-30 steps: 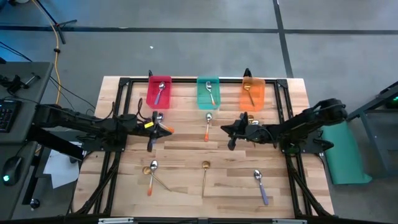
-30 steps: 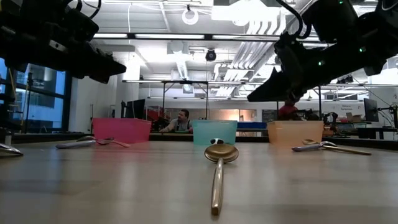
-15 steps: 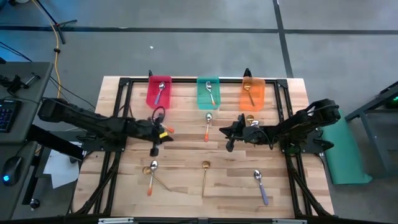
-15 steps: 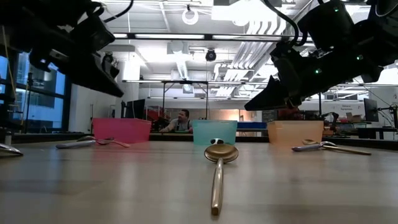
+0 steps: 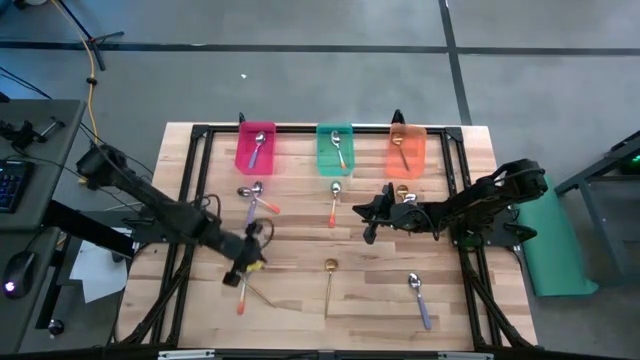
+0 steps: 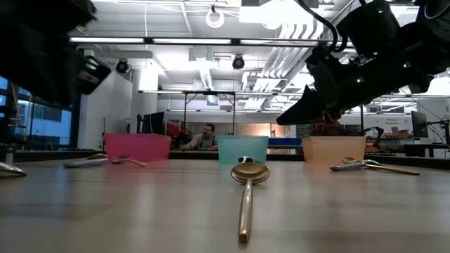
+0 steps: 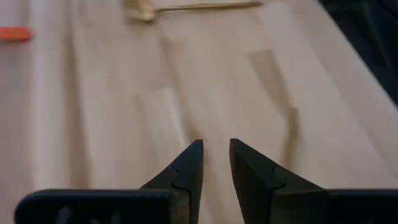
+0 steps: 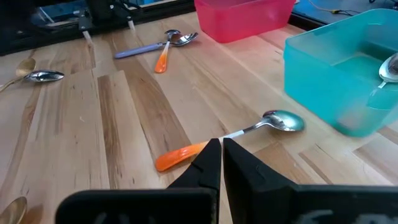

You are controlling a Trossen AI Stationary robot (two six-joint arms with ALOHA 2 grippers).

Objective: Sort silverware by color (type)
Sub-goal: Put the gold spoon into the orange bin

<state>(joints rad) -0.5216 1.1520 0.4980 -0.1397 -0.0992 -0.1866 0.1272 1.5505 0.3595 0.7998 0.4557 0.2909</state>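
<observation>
Wooden table (image 5: pixel 300 230) | orange-handled spoon (image 8: pixel 230 138) just ahead of right gripper (image 8: pixel 221 163)

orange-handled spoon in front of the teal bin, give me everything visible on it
The orange-handled spoon has a shiny silver bowl and thin silver neck running into an opaque orange plastic handle. It lies flat on the bare wooden table, alone, bowl toward the teal bin, handle pointing away from it, touching no other spoon. The right gripper hangs beside it with fingers nearly closed; in its wrist view the tips sit by the handle's end, and whether they touch it cannot be told.
</observation>
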